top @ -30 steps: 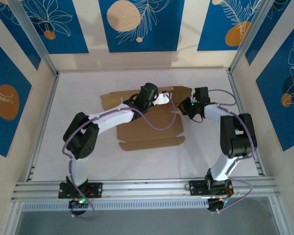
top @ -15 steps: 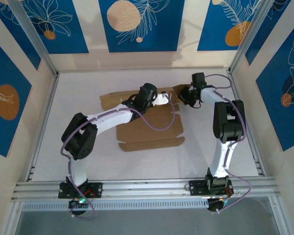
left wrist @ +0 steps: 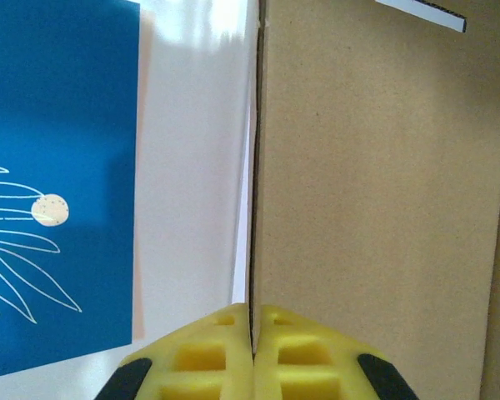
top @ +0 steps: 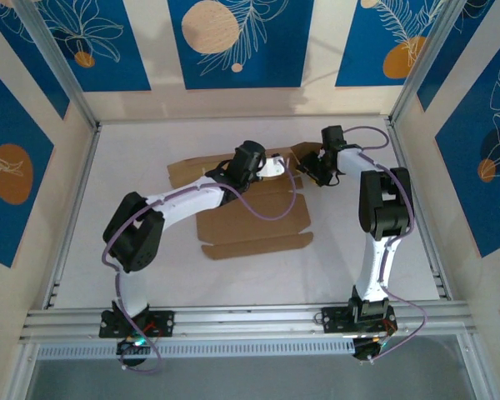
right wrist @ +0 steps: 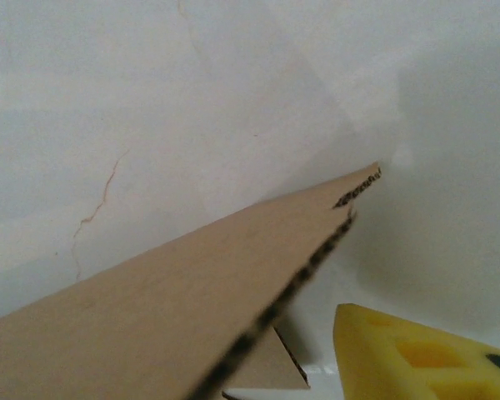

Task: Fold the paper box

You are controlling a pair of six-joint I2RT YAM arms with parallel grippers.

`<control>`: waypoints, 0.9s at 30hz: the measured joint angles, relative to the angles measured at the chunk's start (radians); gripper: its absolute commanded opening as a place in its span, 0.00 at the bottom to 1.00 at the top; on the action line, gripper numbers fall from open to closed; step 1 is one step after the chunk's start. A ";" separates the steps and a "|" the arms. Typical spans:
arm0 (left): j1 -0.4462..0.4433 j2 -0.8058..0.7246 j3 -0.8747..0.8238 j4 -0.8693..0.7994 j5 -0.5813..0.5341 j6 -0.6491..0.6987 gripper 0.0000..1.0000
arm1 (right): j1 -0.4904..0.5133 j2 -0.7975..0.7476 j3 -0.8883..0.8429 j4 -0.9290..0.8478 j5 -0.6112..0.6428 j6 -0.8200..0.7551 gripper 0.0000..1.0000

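The paper box (top: pixel 254 221) lies mostly flat as a brown die-cut sheet in the middle of the white table. My left gripper (top: pixel 269 167) is at its far edge, and in the left wrist view the yellow fingers (left wrist: pixel 225 350) are shut on the thin edge of a raised cardboard panel (left wrist: pixel 375 208). My right gripper (top: pixel 310 167) is at the box's far right flap (top: pixel 308 152). In the right wrist view that flap (right wrist: pixel 175 300) slants across the frame. One yellow finger (right wrist: pixel 417 358) stands apart from its edge, the jaws open; the other finger is hidden.
Blue patterned wall panels (top: pixel 237 42) and aluminium posts (top: pixel 62 71) enclose the white table (top: pixel 133 150) on three sides. A metal rail (top: pixel 250 321) runs along the near edge by both arm bases. The back wall panel (left wrist: pixel 58 167) is close behind the left gripper.
The right arm has swung back and left to the box's far right flap, and its jaws have opened. The left gripper keeps its hold, barely moved.
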 measured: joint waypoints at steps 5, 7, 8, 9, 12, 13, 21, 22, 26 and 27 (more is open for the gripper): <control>0.006 -0.005 0.000 -0.015 -0.003 -0.030 0.00 | 0.002 0.017 -0.022 0.042 -0.059 0.008 0.68; 0.006 -0.007 0.000 -0.018 -0.003 -0.040 0.00 | 0.002 0.017 -0.037 0.065 -0.072 0.006 0.69; 0.007 -0.008 0.000 -0.020 -0.003 -0.043 0.00 | 0.002 0.016 -0.042 0.073 -0.075 0.006 0.69; 0.007 -0.008 0.000 -0.021 -0.003 -0.046 0.00 | 0.001 0.015 -0.048 0.081 -0.079 0.007 0.69; 0.007 -0.010 0.000 -0.024 -0.003 -0.056 0.00 | -0.002 0.010 -0.070 0.122 -0.105 0.011 0.67; 0.007 -0.010 0.000 -0.025 -0.003 -0.061 0.00 | -0.002 0.010 -0.076 0.139 -0.119 0.015 0.66; 0.009 -0.015 0.000 -0.039 -0.010 -0.087 0.00 | 0.002 0.019 -0.113 0.249 -0.232 0.048 0.63; 0.010 -0.017 0.000 -0.043 -0.011 -0.089 0.00 | 0.001 0.019 -0.119 0.262 -0.241 0.053 0.63; 0.011 -0.018 0.000 -0.047 -0.026 -0.092 0.00 | -0.008 0.014 -0.161 0.335 -0.290 0.084 0.61; 0.011 -0.018 0.000 -0.046 -0.030 -0.092 0.00 | -0.013 0.010 -0.176 0.359 -0.307 0.095 0.60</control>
